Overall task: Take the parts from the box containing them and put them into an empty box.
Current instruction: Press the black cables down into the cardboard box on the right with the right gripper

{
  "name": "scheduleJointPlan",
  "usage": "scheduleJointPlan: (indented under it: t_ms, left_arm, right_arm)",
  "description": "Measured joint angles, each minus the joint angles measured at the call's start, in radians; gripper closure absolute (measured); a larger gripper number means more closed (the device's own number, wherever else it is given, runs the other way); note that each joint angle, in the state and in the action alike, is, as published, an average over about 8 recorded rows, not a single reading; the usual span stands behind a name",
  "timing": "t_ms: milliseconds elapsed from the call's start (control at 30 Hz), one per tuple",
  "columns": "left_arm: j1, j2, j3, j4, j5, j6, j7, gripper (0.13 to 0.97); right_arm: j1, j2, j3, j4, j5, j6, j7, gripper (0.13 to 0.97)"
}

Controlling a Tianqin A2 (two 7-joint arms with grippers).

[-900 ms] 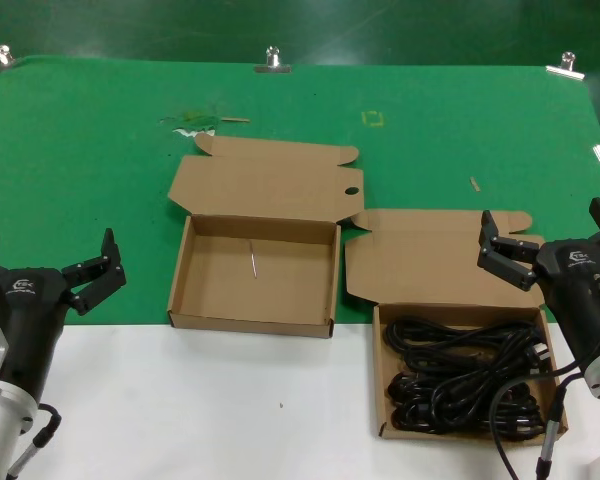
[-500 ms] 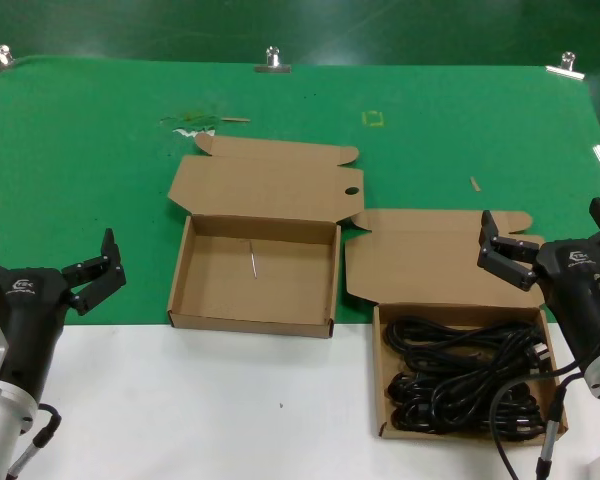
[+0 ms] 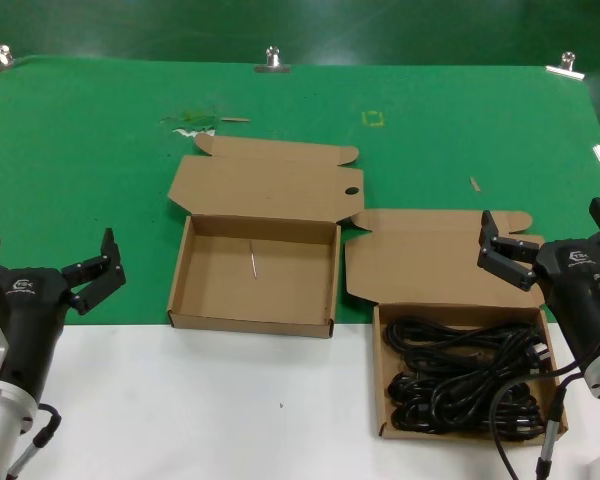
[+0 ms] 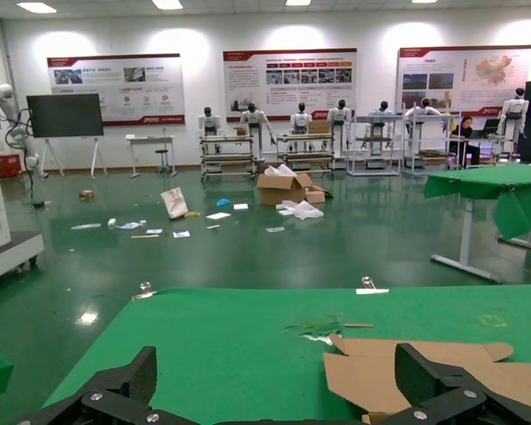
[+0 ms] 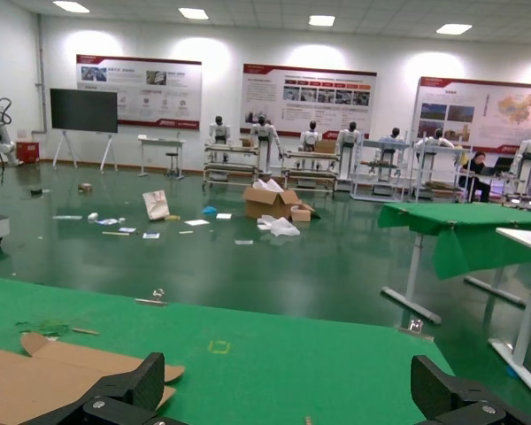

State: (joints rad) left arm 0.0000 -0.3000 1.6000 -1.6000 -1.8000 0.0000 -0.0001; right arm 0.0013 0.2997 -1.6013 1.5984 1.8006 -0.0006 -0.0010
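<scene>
The black coiled cables (image 3: 465, 375) lie in the squarer brown box (image 3: 381, 400) at the near right, its plain lid flap (image 3: 420, 255) open behind it. The wide empty box (image 3: 183, 270) sits at the centre, with a thin pale sliver (image 3: 252, 259) on its floor and a round hole (image 3: 351, 190) in its lid. My right gripper (image 3: 546, 238) is open and empty, raised over the cable box's far right corner. My left gripper (image 3: 48, 262) is open and empty at the near left, apart from both boxes. The left wrist view shows the empty box's lid (image 4: 398, 376) between the fingers.
A green cloth (image 3: 100, 150) covers the far table, held by metal clips (image 3: 272, 60). A white surface (image 3: 180, 400) lies at the near edge. Paper scraps (image 3: 192, 122) and a small yellow square mark (image 3: 373, 118) lie on the cloth. The right arm's cable (image 3: 510, 420) hangs across the cable box.
</scene>
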Motion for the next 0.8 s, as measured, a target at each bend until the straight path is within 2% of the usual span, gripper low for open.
scheduleJointPlan:
  t_ms: [200,333,633,800]
  left_arm:
    - [0.0,0.0,0.0,0.0,0.0,0.0,0.0,0.199]
    - [0.0,0.0,0.0,0.0,0.0,0.0,0.0,0.199]
    - [0.0,0.0,0.0,0.0,0.0,0.0,0.0,0.327]
    - [0.0,0.0,0.0,0.0,0.0,0.0,0.0,0.448]
  right_arm:
    - [0.001,-0.001,0.002,0.0,0.0,-0.008,-0.002,0.129]
    - [0.003,0.001,0.003,-0.001,0.0,-0.029,-0.005,0.129]
    - [0.012,0.04,-0.022,-0.001,-0.001,-0.122,-0.026,0.129]
    - [0.039,0.085,-0.054,-0.013,-0.014,-0.197,-0.051,0.129]
